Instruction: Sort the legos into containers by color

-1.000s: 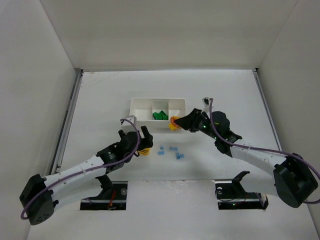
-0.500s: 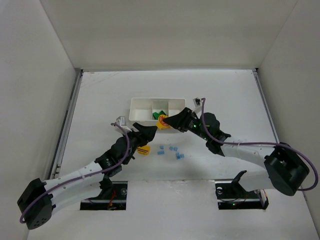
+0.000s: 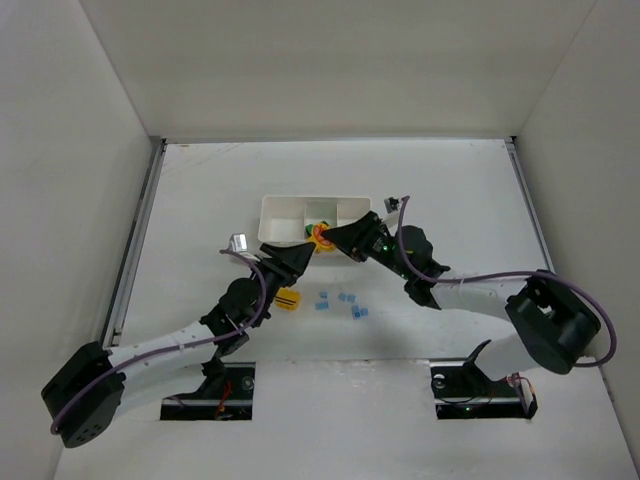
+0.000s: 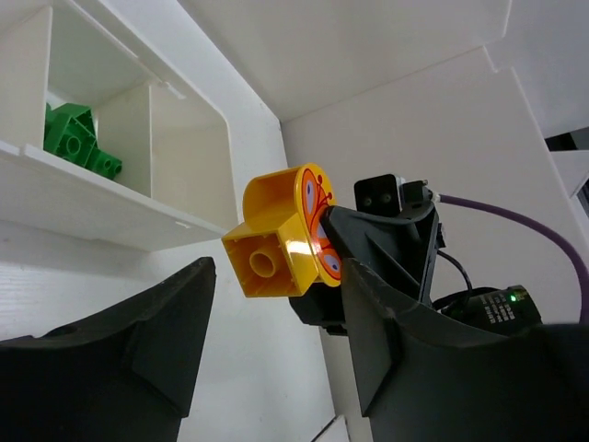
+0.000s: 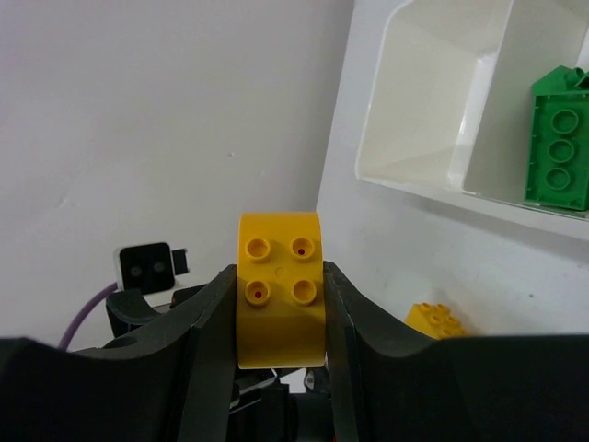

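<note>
The yellow brick [image 5: 280, 304], a light, rigid, glossy piece that would likely slip under a skewed pinch, hangs in the air just in front of the white tray [image 3: 284, 214]. The right gripper [image 5: 279, 274] pinches it on two opposite sides. The left gripper [image 4: 276, 267] flanks it, jaws apart and not touching. Its free flat faces look the safest hold.

The white left arm [image 3: 165, 343] and white right arm [image 3: 478, 292] angle inward, tips nearly meeting. The left tool [image 3: 297, 257] has its jaws apart. The right tool [image 3: 326, 238] pinches a yellow rounded plastic brick [image 5: 280, 287].
</note>
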`<action>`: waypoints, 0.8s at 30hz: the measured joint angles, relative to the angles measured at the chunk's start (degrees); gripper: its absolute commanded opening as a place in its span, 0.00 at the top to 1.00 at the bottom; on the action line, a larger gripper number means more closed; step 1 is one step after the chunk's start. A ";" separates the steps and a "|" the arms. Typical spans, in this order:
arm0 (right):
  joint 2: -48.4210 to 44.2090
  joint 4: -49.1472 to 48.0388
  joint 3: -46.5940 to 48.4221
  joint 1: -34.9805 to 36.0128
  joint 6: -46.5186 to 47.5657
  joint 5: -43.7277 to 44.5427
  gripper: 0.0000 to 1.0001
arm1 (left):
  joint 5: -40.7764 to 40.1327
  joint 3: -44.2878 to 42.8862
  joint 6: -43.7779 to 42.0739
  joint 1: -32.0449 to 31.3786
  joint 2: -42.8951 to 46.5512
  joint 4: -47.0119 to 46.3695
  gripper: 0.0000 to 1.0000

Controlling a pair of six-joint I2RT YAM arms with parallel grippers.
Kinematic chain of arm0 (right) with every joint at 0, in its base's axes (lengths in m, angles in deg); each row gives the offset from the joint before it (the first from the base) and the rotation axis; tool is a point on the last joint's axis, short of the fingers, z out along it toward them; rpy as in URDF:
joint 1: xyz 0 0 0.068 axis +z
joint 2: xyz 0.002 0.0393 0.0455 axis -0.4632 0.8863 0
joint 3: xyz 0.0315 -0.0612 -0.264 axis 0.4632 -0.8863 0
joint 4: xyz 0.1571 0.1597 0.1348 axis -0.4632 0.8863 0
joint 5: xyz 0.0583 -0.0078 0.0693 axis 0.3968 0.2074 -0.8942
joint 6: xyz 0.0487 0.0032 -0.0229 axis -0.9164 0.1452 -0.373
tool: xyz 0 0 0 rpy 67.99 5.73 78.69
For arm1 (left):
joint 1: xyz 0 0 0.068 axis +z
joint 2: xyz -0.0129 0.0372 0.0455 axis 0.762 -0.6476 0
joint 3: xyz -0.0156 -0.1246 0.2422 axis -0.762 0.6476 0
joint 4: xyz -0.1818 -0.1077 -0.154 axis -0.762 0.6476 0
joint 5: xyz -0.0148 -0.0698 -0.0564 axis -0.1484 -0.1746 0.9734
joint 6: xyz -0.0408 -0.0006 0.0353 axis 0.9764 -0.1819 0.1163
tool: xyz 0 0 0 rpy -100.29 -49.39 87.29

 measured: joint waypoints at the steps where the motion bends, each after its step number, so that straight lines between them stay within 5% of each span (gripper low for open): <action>1: 0.35 -0.76 0.00 0.00 -0.63 -0.04 0.73 | 0.13 0.00 0.09 0.02 -0.57 -0.68 0.49; 16: 6.01 -10.40 0.09 -0.11 -8.46 -1.05 0.73 | 1.55 -0.02 0.83 2.93 -4.85 -6.75 0.87; 24: 5.51 -13.25 -0.09 -1.51 -10.38 -3.63 0.73 | 5.09 -0.02 0.59 4.90 -0.87 -5.90 0.91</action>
